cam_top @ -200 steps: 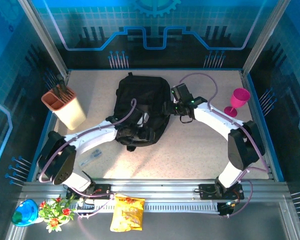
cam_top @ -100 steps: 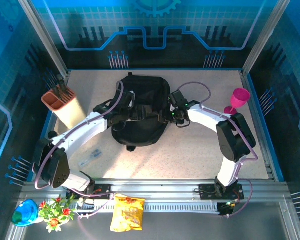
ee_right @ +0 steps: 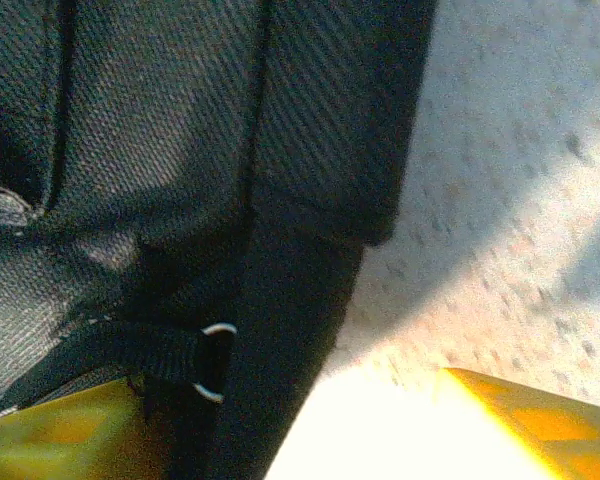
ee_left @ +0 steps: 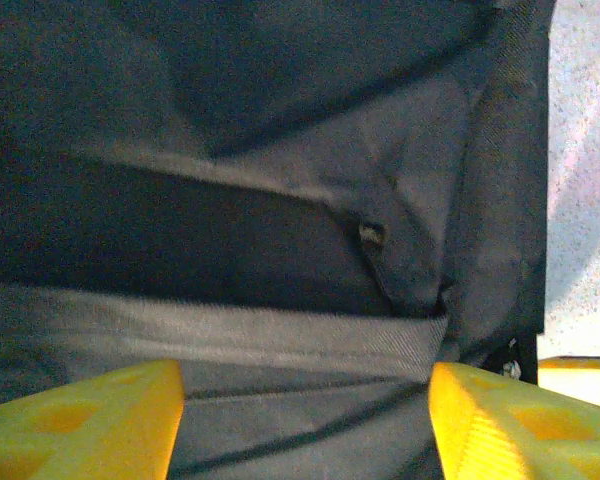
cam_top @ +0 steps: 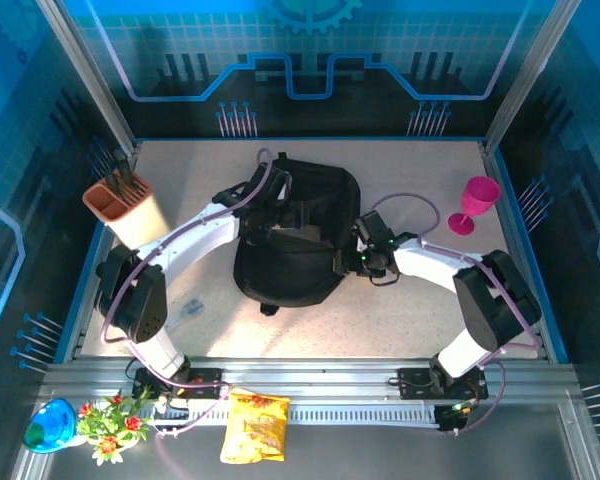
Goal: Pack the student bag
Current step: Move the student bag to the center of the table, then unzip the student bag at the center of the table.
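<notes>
we are working on the large black soft fabric backpack (cam_top: 300, 250), which is lying in the middle of the speckled tabletop (cam_top: 420, 320), between our two arms. our left gripper (cam_top: 272, 195) is hanging over the bag's far left part. its fingers are standing spread wide above a grey fabric band (ee_left: 280, 335), pinching nothing that we can make out. our right gripper (cam_top: 352, 255) is sitting at the bag's right edge with its fingers likewise apart, and a small metal ring (ee_right: 215, 360) on a strap is lying just ahead of them.

we are judging the soft cloth to be the main risk. it may be bunching or slipping as the fingers close, so we could be catching a strap or the ring instead of the part we are aiming for. uneven pulling by the two arms could also be dragging the whole bag right, toward the pink plastic goblet (cam_top: 477, 200).

compared with a second ago, the bag is lying further right and slightly nearer, and is looking rounder. our left gripper has travelled from the bag's near middle to its far side, and our right gripper has come nearer along the right edge.
</notes>
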`<state>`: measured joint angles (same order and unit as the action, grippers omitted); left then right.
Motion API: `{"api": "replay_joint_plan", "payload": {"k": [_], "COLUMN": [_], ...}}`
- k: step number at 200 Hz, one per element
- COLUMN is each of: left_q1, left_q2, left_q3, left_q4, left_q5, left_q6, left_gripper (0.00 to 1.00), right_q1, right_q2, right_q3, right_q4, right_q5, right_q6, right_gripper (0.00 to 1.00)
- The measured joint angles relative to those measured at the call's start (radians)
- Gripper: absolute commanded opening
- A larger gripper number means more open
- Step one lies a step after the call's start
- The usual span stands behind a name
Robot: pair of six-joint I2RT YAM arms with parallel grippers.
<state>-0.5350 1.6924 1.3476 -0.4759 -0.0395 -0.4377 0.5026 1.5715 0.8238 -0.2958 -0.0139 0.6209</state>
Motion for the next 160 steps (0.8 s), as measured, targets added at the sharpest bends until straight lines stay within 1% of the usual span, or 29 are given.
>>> {"api": "replay_joint_plan", "payload": {"k": [33,69,111,160], "left_q1": [-0.034,-0.045,-0.054,-0.058], "left_q2": [0.080,0.180,0.265,0.316], "left_q3": [0.079,0.159,0.233,0.281], "left_q4": [-0.014,-0.023,-0.052,-0.077], "left_q5": [0.019,0.048,0.067,0.074], "left_q6": [-0.011,-0.031,-0.034,-0.035], "left_gripper": [0.54,0.49,0.40,0.36], "right_q1": [0.000,-0.019,-0.074,-0.092], "right_q2": [-0.090,-0.168,-0.179,-0.178], "right_q3": [-0.047,-0.044,-0.028,-0.025], "right_q4": [-0.023,-0.012,0.026,0.047], "right_q5": [-0.004,-0.001,-0.004,-0.021], "right_q6": [-0.011,-0.011,-0.005,0.006], "right_gripper": [0.72,0.74,0.74,0.74]}}
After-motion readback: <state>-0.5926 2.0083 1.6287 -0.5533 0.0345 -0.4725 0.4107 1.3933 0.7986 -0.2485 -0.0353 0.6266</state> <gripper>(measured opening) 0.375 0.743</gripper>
